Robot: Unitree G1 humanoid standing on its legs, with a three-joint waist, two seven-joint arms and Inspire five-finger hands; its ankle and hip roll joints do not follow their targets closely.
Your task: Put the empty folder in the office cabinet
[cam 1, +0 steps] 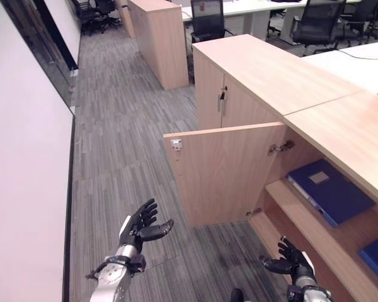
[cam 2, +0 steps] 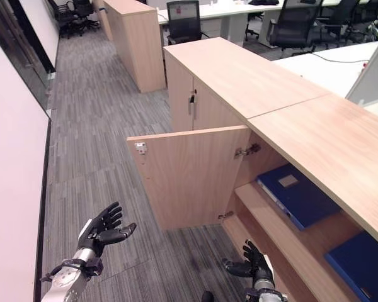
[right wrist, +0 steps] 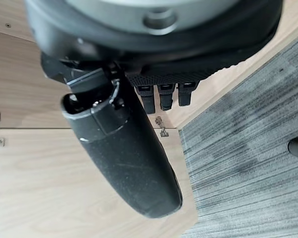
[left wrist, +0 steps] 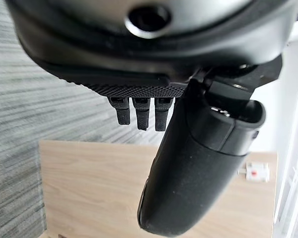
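Note:
A blue folder (cam 1: 331,192) lies flat on the upper shelf inside the light wood office cabinet (cam 1: 340,119), whose door (cam 1: 223,170) stands swung open toward me. Another blue folder (cam 1: 377,255) lies on the same shelf, at the far right. My left hand (cam 1: 140,225) hovers open over the carpet, left of the door, holding nothing. My right hand (cam 1: 294,261) is low in front of the cabinet's bottom shelf, fingers relaxed and empty. In the wrist views, the left hand (left wrist: 188,163) and right hand (right wrist: 129,148) show straight fingers with the wooden door past them.
A second closed cabinet (cam 1: 252,75) adjoins the open one farther back. Another wooden cabinet (cam 1: 160,38) stands down the carpeted aisle. Office chairs (cam 1: 208,19) and white desks (cam 1: 359,63) are behind. A white wall (cam 1: 22,176) borders the left.

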